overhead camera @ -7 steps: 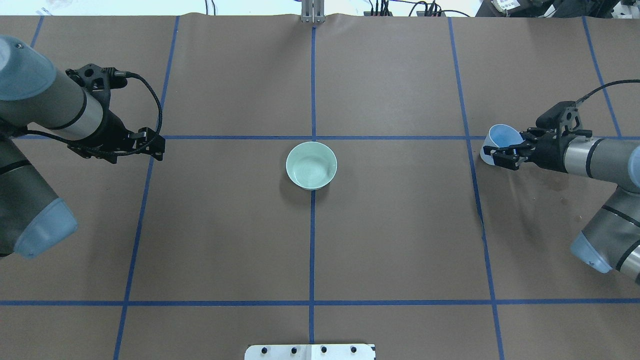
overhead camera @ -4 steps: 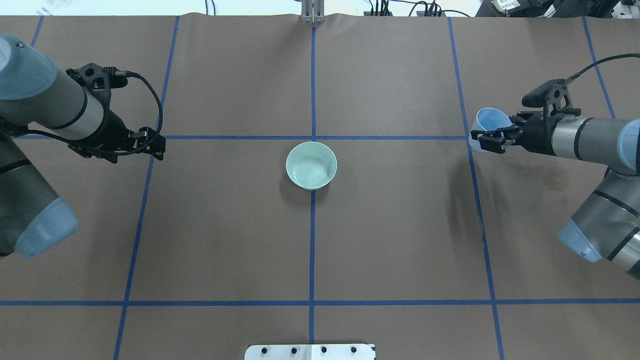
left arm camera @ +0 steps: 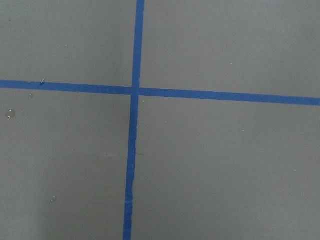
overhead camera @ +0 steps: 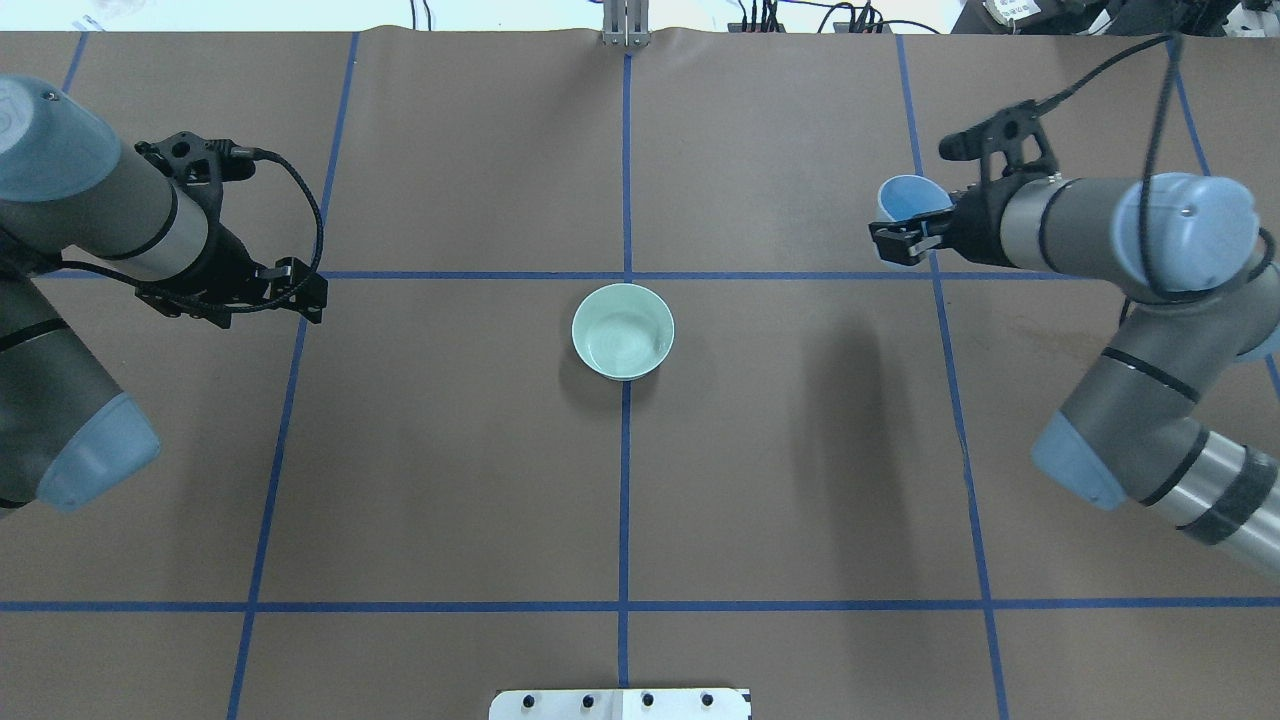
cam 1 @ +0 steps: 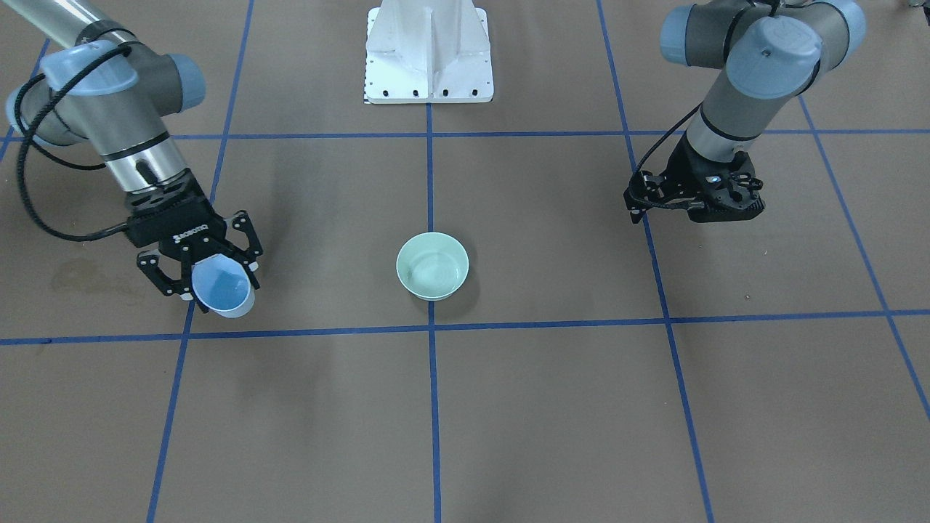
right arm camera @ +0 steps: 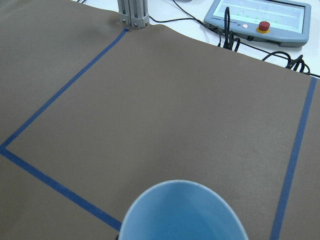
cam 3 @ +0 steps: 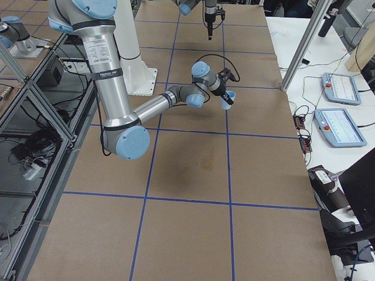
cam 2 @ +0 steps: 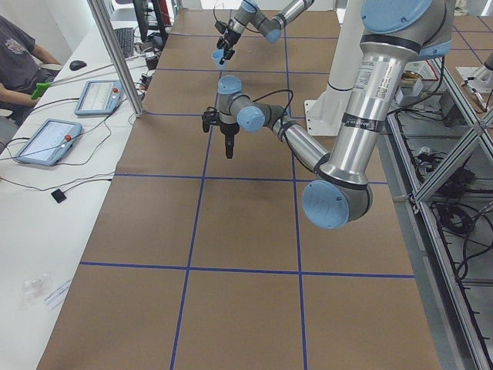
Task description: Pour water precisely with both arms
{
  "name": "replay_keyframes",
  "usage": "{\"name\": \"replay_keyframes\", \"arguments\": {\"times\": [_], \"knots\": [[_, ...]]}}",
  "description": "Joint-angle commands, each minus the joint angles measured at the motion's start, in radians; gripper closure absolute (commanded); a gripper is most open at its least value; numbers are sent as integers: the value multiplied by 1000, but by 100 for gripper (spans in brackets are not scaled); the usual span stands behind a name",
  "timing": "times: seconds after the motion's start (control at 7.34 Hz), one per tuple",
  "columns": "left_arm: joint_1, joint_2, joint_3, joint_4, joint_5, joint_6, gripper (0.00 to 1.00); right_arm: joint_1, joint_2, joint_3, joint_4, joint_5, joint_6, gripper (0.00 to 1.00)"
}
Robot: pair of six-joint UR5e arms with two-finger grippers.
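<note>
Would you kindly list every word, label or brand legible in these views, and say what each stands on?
"ROBOTIQ": white letters on the black body of the right gripper, whose jaws grip the light-blue plastic cup.
Vertical print on the right arm's silver tube: too small to read.
Screen of the grey control tablet: blurred, unreadable.

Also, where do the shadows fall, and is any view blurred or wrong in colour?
Overhead exterior: a soft shadow lies on the table between the bowl and the right arm; the strip beyond the far edge is washed out white. Left wrist view: sharp, but the table looks grey, not brown. Right wrist view: the blue cup is cut off by the bottom edge.
</note>
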State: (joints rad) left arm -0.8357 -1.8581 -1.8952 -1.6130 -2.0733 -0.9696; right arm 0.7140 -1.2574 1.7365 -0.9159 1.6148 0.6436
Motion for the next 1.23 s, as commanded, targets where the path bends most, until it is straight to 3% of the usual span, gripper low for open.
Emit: {"name": "replay_keyframes", "arguments": {"times": [0.0,0.68,0.95,1.09], "knots": [[-17,-1,28,-5,-1,38,0,-130,151,2,-264,-142,-7,79],[-25,-3,51,-5,-1,68,0,-287,372,-34,-680,-378,-128,82],[-26,-7,64,-8,-1,69,0,-301,510,-168,-774,-413,-188,82],[-26,-7,65,-8,-1,68,0,-310,542,-179,-837,-435,-238,82]]}}
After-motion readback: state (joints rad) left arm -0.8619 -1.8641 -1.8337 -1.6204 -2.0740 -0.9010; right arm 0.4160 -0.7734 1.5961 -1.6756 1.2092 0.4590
